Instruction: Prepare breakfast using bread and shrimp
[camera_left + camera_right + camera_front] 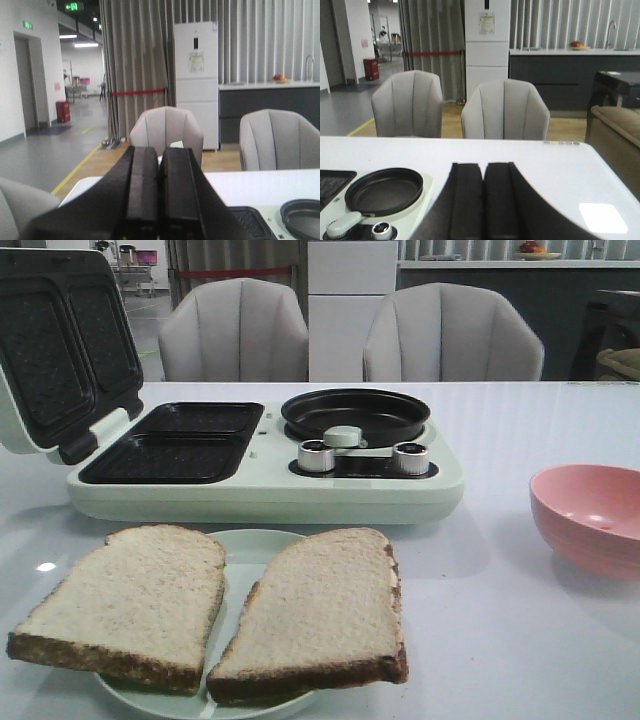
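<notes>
Two slices of bread, one on the left [125,602] and one on the right [318,612], lie side by side on a pale green plate [247,550] at the table's near edge. No shrimp shows; the inside of the pink bowl [590,518] at the right is partly in view and looks empty. My left gripper [159,155] is shut with nothing between its fingers, held above the table's left side. Beside the round pan [384,190], above the table, my right gripper [483,170] is shut and empty too. Neither gripper appears in the front view.
A pale green breakfast maker [270,475] stands behind the plate, its lid [65,340] raised at the left over two dark grill plates [175,443]. Its round pan [355,414] and two knobs [316,455] sit on the right half. Two grey chairs [235,332] stand beyond the table.
</notes>
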Tool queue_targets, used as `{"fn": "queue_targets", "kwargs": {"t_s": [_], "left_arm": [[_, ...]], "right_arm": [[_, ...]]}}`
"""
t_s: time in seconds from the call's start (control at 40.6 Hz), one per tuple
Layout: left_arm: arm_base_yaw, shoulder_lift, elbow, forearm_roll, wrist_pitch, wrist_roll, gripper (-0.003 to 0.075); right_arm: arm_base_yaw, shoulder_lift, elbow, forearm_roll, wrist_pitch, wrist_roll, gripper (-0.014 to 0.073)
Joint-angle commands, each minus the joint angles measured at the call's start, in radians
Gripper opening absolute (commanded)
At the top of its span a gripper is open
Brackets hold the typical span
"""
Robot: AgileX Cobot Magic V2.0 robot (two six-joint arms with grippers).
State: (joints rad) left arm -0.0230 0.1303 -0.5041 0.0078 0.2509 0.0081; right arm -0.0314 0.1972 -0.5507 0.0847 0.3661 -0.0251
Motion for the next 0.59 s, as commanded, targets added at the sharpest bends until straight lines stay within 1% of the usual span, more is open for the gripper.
{"fn": "queue_targets", "kwargs": {"t_s": [0.0,0.247,0.345,0.567], "left_arm": [[-0.007,0.088,-0.092,0.007,0.034,-0.008,0.0101],[-0.007,0.220,-0.095,0.002,0.200,-0.008,0.0101],[-0.007,0.261,-0.081,-0.031,0.243,-0.008,0.0101],[-0.007,0.318,-0.053,-0.042,0.227,-0.008,0.0102]], "right_arm": [[-0.004,0.093,-0.086,-0.001,0.023,-0.004,0.0035],[-0.004,0.255,-0.093,-0.001,0.175,-0.004,0.0035],[-0.004,0.315,-0.093,-0.001,0.187,-0.004,0.0035],[-0.004,0.401,-0.093,0.000,0.209,-0.004,0.0035]]}}
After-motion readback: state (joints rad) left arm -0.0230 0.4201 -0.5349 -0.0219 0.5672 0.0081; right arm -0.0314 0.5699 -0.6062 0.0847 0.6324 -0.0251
